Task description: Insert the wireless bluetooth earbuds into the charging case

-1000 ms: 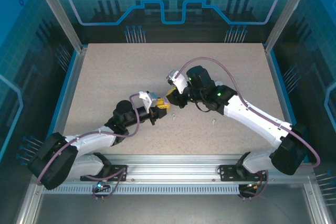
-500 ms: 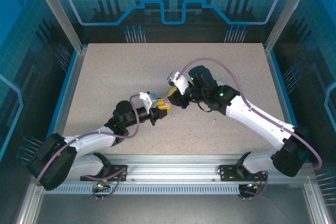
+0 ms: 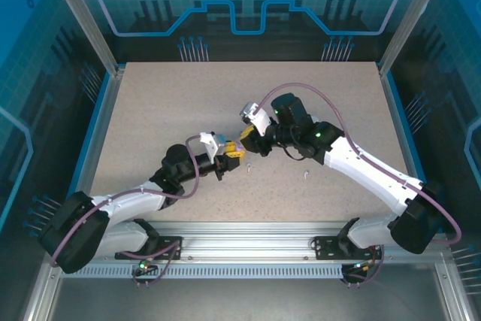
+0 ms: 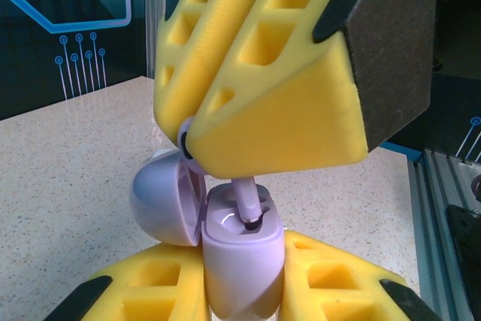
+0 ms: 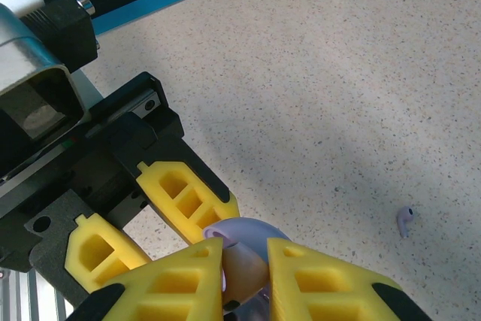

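- Right gripper (image 5: pixel 244 270) has barely moved over the last second. Almost no change in the last half second.
- Left gripper is clamped on the charging case (image 4: pixel 242 257), holding it upright near mid-table (image 3: pixel 165 110). Lid (image 4: pixel 164 202) is swung open to the side.
- Right gripper is pinched on a pale purple earbud (image 4: pixel 246 201), directly above the case.
- Key relation: the bud's stem runs near vertical, slightly tilted, with its tip already at the mouth of the case's slot. My read is the next move is a straight push down along the stem axis.
- Risk, as I judge it: that tilt could jam the stem on the slot rim.
- Second purple bud (image 5: pixel 406 221) lies loose on the table, well apart from both grippers. Right arm looks nearer for that pick.
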{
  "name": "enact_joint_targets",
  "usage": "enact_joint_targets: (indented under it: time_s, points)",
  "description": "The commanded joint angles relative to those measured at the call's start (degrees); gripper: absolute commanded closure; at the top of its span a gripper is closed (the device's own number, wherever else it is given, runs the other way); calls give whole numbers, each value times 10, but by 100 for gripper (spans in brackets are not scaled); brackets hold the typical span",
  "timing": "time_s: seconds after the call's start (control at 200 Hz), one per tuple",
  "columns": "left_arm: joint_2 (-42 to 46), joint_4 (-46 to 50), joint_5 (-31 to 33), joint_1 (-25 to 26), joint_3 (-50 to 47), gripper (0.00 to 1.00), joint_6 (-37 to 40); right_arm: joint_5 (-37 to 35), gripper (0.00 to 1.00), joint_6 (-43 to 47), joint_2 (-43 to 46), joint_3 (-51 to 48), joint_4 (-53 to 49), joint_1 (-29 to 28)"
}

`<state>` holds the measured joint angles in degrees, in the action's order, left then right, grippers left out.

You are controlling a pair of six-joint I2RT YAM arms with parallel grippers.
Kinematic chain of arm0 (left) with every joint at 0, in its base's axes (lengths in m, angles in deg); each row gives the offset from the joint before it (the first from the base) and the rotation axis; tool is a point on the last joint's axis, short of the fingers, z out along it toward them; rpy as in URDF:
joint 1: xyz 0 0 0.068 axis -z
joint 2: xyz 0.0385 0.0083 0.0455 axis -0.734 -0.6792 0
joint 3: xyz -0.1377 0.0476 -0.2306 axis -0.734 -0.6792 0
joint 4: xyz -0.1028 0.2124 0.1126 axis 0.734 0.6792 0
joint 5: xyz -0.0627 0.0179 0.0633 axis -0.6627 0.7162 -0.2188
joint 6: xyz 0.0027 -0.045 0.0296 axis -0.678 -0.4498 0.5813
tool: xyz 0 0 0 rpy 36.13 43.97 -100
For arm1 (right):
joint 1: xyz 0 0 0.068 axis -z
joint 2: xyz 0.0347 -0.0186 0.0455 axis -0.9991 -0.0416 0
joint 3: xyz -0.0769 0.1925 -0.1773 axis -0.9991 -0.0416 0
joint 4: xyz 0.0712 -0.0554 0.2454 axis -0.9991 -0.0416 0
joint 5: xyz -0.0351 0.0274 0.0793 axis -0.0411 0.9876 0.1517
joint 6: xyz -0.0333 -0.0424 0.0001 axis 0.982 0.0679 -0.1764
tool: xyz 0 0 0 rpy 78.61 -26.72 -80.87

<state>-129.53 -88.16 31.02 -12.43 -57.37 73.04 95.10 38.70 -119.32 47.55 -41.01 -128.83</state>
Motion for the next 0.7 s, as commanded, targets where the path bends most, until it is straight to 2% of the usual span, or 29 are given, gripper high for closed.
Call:
enact_joint_targets:
  time_s: [0.0,0.435,0.695]
  points:
    - [15,-22,-18,5,27,77,12,27,81,2,6,-11,-7,4]
    - [21,-31,-13,6,26,77,-3,16,80,27,21,-30,-8,4]
    - [22,-36,-17,6,32,76,-4,46,80,41,19,-32,-2,4]
